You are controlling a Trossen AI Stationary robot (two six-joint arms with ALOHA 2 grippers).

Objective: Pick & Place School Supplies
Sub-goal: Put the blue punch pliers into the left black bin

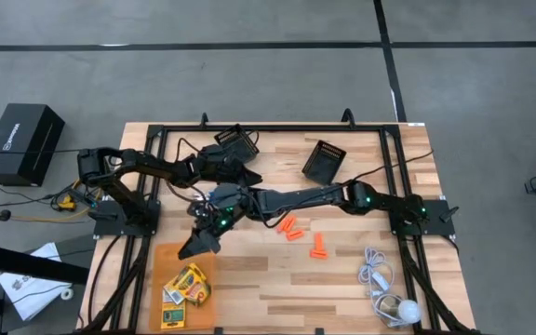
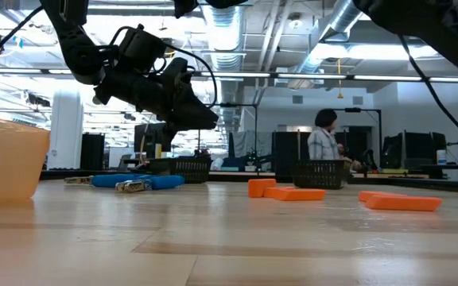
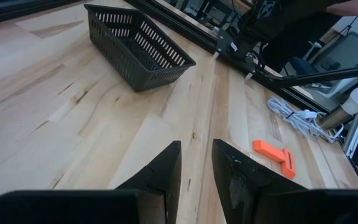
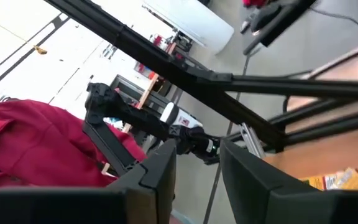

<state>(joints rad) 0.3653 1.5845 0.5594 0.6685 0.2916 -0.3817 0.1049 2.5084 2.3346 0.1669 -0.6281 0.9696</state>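
Note:
Two yellow-and-green crayon boxes (image 1: 187, 285) lie in an orange tray (image 1: 161, 261) at the table's near left. Orange pieces (image 1: 291, 228) (image 1: 319, 247) lie flat on the wood mid-table, also showing in the low view (image 2: 285, 191). The blue-handled scissors (image 2: 133, 182) lie flat on the table; in the high view the arms cover them. My right gripper (image 1: 196, 247) reaches across the table, hangs over the tray's far edge and is open and empty (image 4: 197, 168). My left gripper (image 1: 247, 175) is raised above mid-table, open and empty (image 3: 196, 165).
Two black mesh bins (image 1: 324, 160) (image 1: 237, 141) sit at the far side. A white cord with a round bulb (image 1: 389, 298) lies at the near right corner. A black frame (image 1: 156, 140) borders the table. A person (image 2: 322, 143) stands in the room behind.

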